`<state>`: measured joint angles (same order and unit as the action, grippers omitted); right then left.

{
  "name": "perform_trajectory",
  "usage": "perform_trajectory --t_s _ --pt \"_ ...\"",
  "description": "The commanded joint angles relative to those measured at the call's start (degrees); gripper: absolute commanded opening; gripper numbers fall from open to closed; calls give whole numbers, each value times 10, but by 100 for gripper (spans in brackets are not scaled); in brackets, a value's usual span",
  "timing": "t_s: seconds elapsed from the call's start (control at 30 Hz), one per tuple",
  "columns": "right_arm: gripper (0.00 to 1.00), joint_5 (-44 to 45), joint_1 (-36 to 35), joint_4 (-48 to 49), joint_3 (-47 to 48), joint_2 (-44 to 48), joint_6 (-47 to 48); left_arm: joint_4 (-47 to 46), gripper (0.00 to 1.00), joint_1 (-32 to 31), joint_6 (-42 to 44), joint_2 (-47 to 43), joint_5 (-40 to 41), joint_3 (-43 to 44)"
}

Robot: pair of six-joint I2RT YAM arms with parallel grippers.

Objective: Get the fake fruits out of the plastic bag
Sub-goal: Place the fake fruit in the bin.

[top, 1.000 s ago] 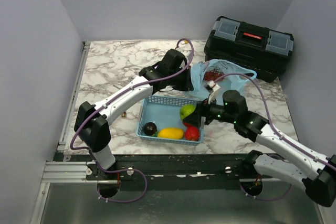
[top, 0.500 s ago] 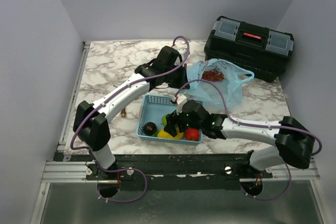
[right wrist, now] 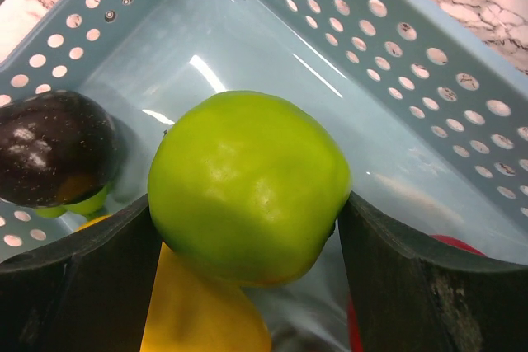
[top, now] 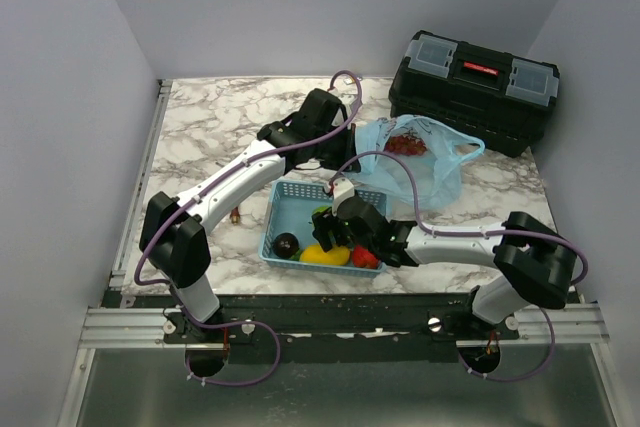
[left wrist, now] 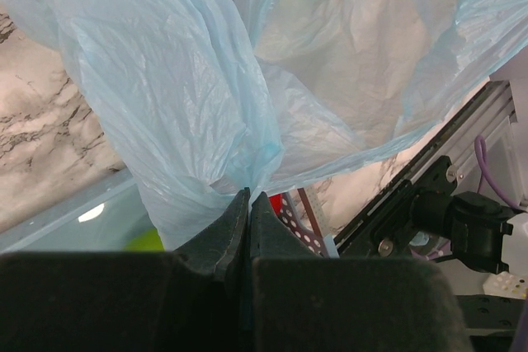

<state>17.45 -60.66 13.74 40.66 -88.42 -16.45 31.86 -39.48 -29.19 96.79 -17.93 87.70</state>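
My left gripper (left wrist: 249, 202) is shut on a pinched edge of the light-blue plastic bag (left wrist: 165, 80) and holds it up. From above, the bag (top: 425, 175) lies behind the basket, with the dark red grape bunch (top: 405, 144) showing inside it. My right gripper (right wrist: 246, 208) is shut on the green apple (right wrist: 247, 179), low inside the blue latticed basket (right wrist: 396, 47). Under the apple lie the yellow fruit (right wrist: 198, 311) and a red fruit (right wrist: 458, 245). In the top view my right gripper (top: 326, 227) is over the yellow fruit (top: 323, 255) and beside the red fruit (top: 366, 259).
A dark plum (top: 287, 244) sits in the basket's (top: 295, 195) near-left corner. A black toolbox (top: 475, 82) stands at the back right, just behind the bag. A small brown object (top: 235, 215) lies on the marble left of the basket.
My right arm swung left and down, carrying the green apple from the basket's right side into the basket. My left gripper shifted slightly back, still holding the bag.
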Motion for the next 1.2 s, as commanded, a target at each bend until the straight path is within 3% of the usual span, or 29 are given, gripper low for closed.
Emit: perform_trajectory --t_s 0.0,0.73,0.93,1.17 --pt "21 38 -3 34 -24 -14 -15 -8 0 4 -5 6 -4 -7" --pt "79 27 -3 40 -22 -33 -12 -12 0 10 -4 8 -4 -14" --pt "87 23 -3 41 -35 11 -17 -13 0 13 -3 9 -5 -13" --pt "89 17 -3 27 -40 67 -15 -13 0 15 -4 13 -8 -12"
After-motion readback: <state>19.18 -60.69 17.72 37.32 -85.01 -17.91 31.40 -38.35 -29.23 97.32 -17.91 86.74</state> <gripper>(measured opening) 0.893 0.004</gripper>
